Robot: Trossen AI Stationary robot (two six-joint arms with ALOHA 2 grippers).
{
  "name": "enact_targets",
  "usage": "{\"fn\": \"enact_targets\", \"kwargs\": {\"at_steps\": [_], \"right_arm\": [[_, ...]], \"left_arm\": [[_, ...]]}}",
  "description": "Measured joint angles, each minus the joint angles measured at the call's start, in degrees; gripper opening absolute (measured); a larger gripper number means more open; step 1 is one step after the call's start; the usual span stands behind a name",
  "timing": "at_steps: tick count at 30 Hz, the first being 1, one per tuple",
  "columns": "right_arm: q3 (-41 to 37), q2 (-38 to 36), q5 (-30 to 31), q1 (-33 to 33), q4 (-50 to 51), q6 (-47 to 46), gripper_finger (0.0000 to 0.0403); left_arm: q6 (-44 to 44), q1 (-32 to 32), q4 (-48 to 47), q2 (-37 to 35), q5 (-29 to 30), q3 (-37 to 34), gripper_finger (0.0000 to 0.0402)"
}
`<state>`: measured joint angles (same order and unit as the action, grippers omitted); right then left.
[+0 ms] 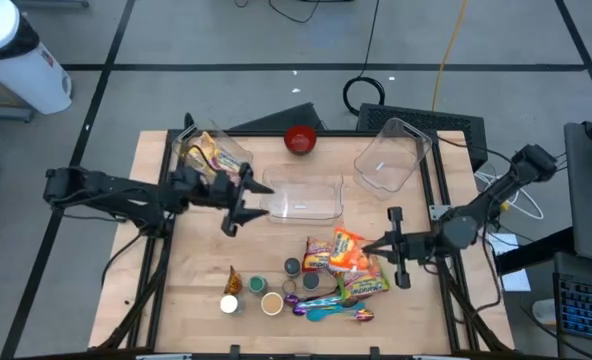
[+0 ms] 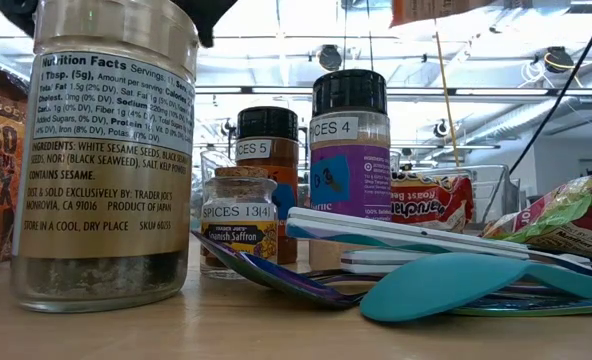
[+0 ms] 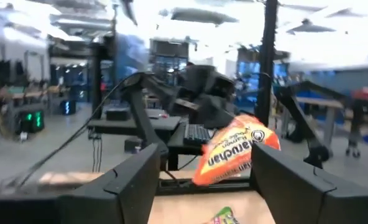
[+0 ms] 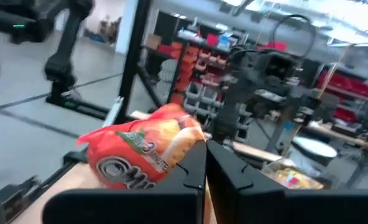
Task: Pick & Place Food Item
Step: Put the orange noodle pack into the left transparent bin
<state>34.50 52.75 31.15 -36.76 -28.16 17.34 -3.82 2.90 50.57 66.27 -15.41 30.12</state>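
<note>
Right gripper [image 1: 380,246]: fingers pinching shut on an orange snack bag [image 1: 348,251], held up above the packets on the worktop [image 1: 196,280]. Left gripper [image 1: 244,205]: fingers spreading open, hovering beside a clear tray [image 1: 301,197].

The whole table [image 1: 206,290] is seen from overhead. Spice jars [image 2: 348,150] are viewed closely at tabletop level. An orange snack bag [image 3: 234,152], probably the same one, is shared by both wrist views.
</note>
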Motion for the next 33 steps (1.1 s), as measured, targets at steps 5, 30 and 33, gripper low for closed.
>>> {"fn": "enact_targets", "kwargs": {"at_steps": [5, 30, 33], "right_arm": [[-1.75, -0.02, -4.43, 3.89, -6.13, -0.02, 0.0000], [-1.99, 1.29, -4.41, 7.94, -10.17, 0.18, 0.0000], [-1.99, 1.29, -4.37, 7.94, -9.99, 0.43, 0.0000]], "left_arm": [[9.39, -4.03, -1.36, 8.07, 0.02, 6.00, 0.0266], [32.44, -12.03, -1.09, 30.11, 7.98, 26.63, 0.0267], [32.66, -12.52, -1.03, 30.11, 7.99, 26.65, 0.0267]]}}
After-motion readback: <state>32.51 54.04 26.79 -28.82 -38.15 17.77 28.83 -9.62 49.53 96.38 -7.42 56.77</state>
